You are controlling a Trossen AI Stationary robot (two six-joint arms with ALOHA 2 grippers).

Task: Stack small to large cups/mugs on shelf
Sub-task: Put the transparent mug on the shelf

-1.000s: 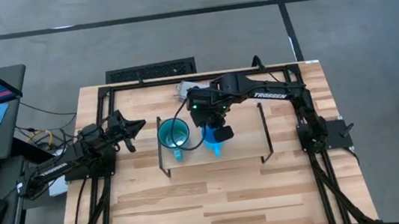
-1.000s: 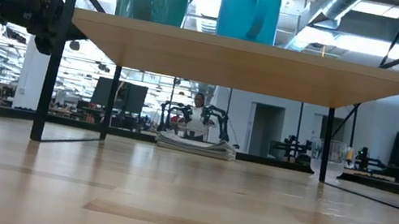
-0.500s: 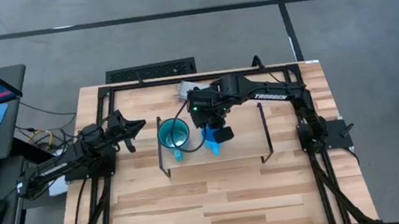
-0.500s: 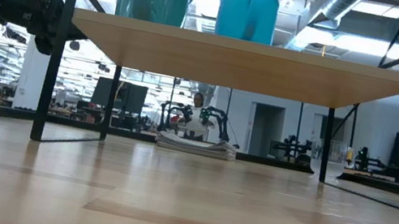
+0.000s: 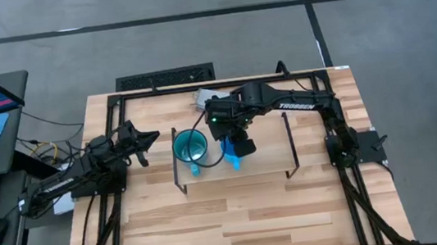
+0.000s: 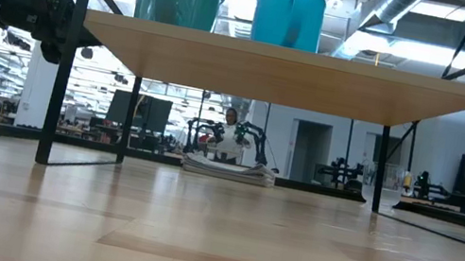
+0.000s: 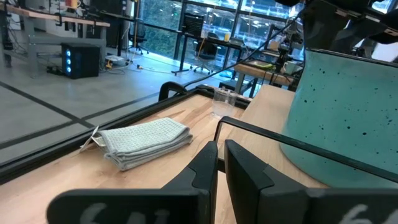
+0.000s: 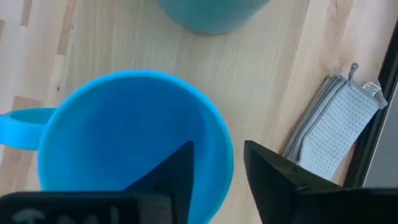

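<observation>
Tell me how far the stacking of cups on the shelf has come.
Done: the teal mug stands on the shelf. In hand: the blue mug stands beside it, the open right gripper straddling its rim. Left: the clear cup is on the tabletop, off the shelf. The left gripper waits shut beside the shelf.

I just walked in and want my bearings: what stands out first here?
Two mugs side by side on the light-wood shelf: a large teal mug and a bright blue mug. The right pincer straddles the blue mug's rim, one finger inside. The left pincer waits shut beside the shelf.
</observation>
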